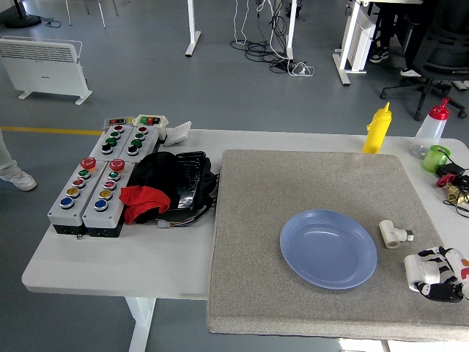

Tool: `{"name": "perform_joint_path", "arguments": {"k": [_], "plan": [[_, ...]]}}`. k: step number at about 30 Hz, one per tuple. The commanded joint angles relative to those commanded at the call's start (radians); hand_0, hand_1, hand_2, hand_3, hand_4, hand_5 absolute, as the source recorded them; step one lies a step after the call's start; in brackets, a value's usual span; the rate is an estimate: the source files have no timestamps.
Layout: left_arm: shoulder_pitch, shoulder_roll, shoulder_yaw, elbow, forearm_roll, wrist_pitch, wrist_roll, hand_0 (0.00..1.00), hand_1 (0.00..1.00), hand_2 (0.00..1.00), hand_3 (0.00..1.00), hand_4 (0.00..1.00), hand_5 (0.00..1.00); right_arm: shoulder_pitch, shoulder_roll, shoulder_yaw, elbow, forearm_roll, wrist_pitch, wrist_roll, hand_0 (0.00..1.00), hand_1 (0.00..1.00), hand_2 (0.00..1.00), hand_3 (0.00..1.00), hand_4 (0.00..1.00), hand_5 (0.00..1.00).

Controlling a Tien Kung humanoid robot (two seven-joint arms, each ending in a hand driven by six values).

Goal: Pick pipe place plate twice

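Pipes number 2: 1 loose pipe (pixel 392 234) beside 1 plate (pixel 328 248), 1 grasped pipe (pixel 415 270) in the right hand (pixel 438 273).

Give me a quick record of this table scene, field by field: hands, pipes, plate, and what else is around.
right hand: at the mat's right edge, fingers closed on a white pipe piece
left hand: not in view
second pipe fitting: lying on the mat, right of the plate, untouched
blue plate: empty, on the grey mat
left side: button boxes, black and red cloth
far edge: yellow bottle
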Motion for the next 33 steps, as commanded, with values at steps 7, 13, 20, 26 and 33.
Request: {"name": "perform_joint_path", "arguments": {"k": [7, 13, 20, 26, 33], "plan": [[0.006, -0.001, -0.005, -0.001, 0.009, 0.001, 0.005, 0.622, 0.621, 0.611, 0.683, 0.472, 0.998, 0.003, -0.011, -0.004, 0.046, 0.004, -0.001, 0.0, 0.391, 0.519, 0.608, 0.706, 0.701, 0.241], [0.014, -0.001, -0.007, -0.002, 0.013, 0.003, 0.009, 0.622, 0.621, 0.611, 0.684, 0.472, 0.998, 0.055, -0.018, -0.041, 0.104, 0.014, 0.003, -0.001, 0.399, 0.523, 0.612, 0.703, 0.687, 0.226], [0.015, 0.0, 0.003, -0.001, 0.0, 0.002, 0.003, 0.622, 0.621, 0.611, 0.685, 0.472, 0.998, 0.19, -0.028, -0.152, 0.076, 0.041, 0.019, 0.001, 0.402, 0.525, 0.615, 0.703, 0.669, 0.21], [0.006, 0.002, 0.026, 0.0, -0.041, 0.004, -0.011, 0.622, 0.62, 0.61, 0.684, 0.471, 0.998, 0.312, -0.021, -0.266, -0.017, 0.037, 0.014, 0.042, 0.43, 0.54, 0.62, 0.705, 0.659, 0.192], [-0.003, 0.002, 0.031, 0.001, -0.047, 0.006, -0.014, 0.622, 0.621, 0.611, 0.684, 0.47, 0.998, 0.403, -0.022, -0.388, -0.101, 0.025, 0.037, 0.044, 0.515, 0.595, 0.638, 0.715, 0.658, 0.19]]}}
